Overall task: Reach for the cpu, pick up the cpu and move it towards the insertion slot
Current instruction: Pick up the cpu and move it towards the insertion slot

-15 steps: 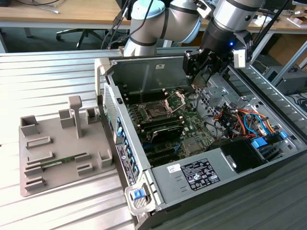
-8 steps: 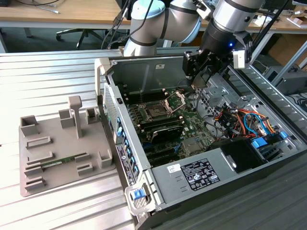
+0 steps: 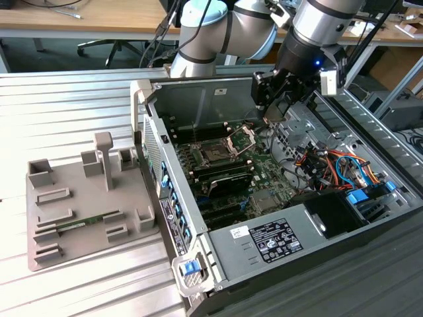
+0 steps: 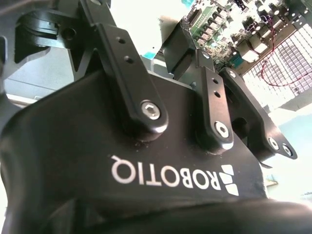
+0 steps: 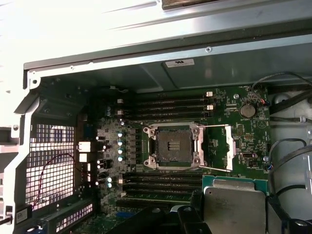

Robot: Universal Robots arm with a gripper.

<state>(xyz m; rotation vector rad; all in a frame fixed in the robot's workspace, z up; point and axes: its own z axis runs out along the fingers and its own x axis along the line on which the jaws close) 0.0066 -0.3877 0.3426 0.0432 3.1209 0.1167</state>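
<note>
The cpu [image 5: 234,204], a flat square chip with a pale silver top and green rim, sits between dark fingers [image 5: 187,220] in the first wrist view, held above the motherboard. My gripper [image 3: 277,92] hangs over the back right part of the open computer case, shut on the cpu. The insertion slot [image 5: 174,146] is a dark square socket with its silver hinged frame [image 5: 226,148] swung open; the exterior view shows the insertion slot [image 3: 215,156] lower and toward that view's left of the gripper. The cpu is beside the slot, not over it. The gripper's black finger links [image 4: 214,97] are close up in the second wrist view.
Long black memory slots [image 5: 170,105] flank the socket on both sides. Cables [image 3: 330,165] and a drive bay lie in the case at the exterior view's right. The case wall [image 3: 198,99] rises behind the board. A grey fixture tray [image 3: 86,205] holding a green memory stick stands outside the case.
</note>
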